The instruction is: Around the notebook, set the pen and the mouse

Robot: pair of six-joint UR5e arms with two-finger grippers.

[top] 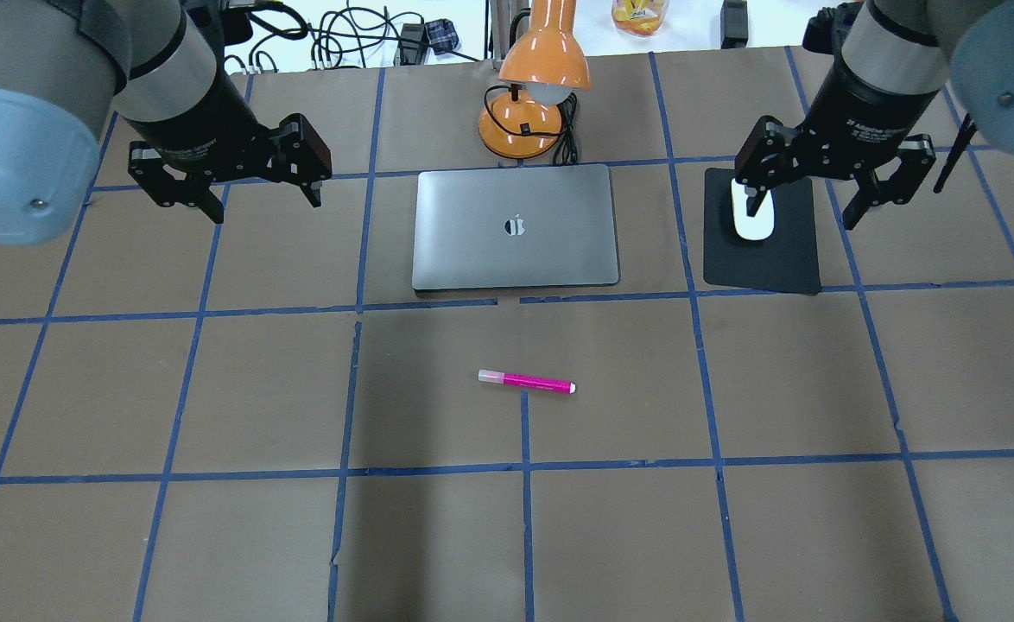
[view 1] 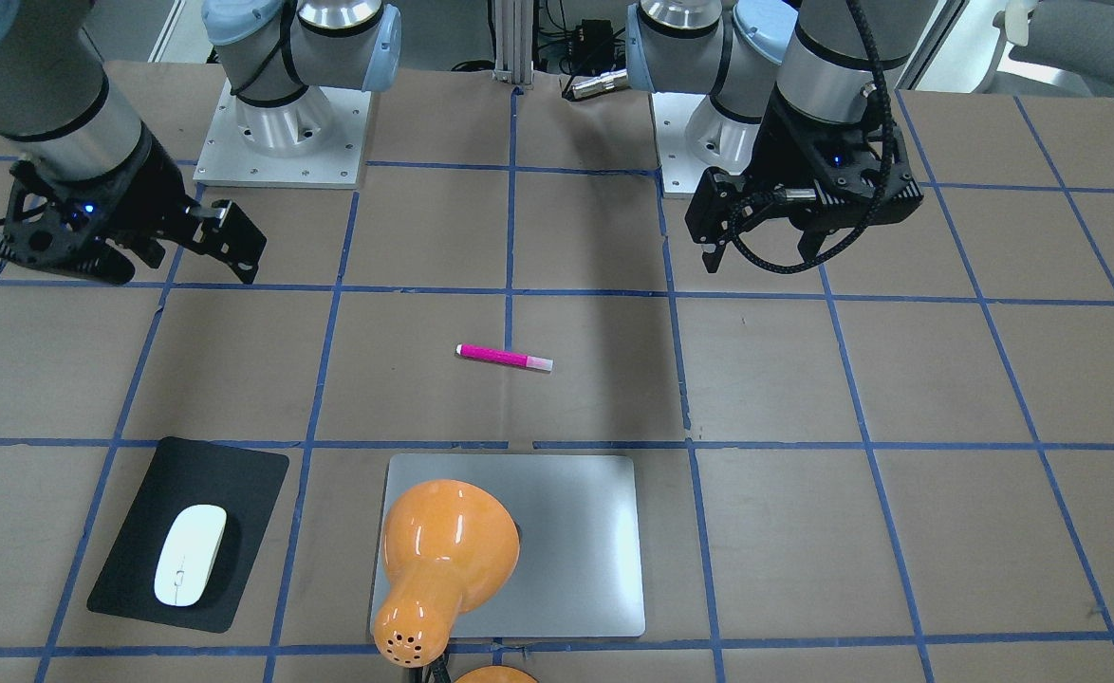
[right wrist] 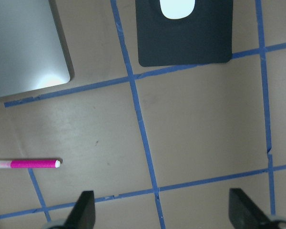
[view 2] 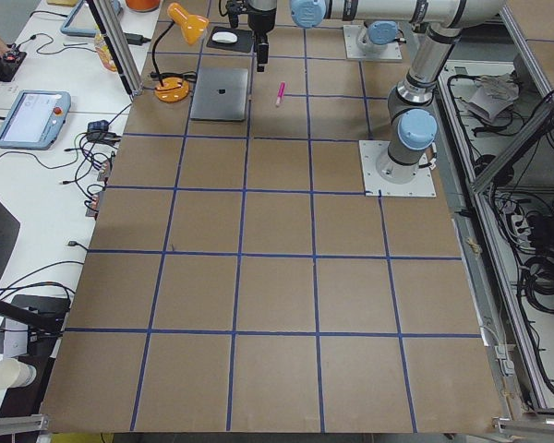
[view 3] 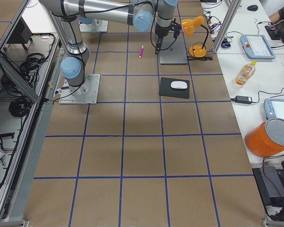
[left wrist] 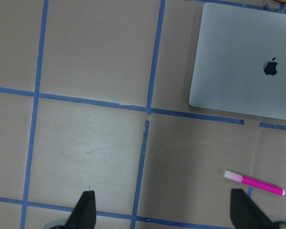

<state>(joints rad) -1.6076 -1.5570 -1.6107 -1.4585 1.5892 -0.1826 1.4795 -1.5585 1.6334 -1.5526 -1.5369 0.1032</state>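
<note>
Left gripper (top: 261, 203), right gripper (top: 802, 214): jaws apart, empty. Pen (top: 525, 381) flat mid-table, slim: pinch may roll it. Lamp (top: 541, 69) crowds notebook (top: 516, 259) far edge: collision risk.

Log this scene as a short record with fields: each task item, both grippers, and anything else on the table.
pen: lying flat on the table, apart from the notebook, on the robot's side of it
mouse: on the black mat, to the robot's right of the notebook
notebook: closed, lying flat
left gripper: open, empty, raised
right gripper: open, empty, raised near the mouse
lamp: orange, at the notebook's far edge
</note>
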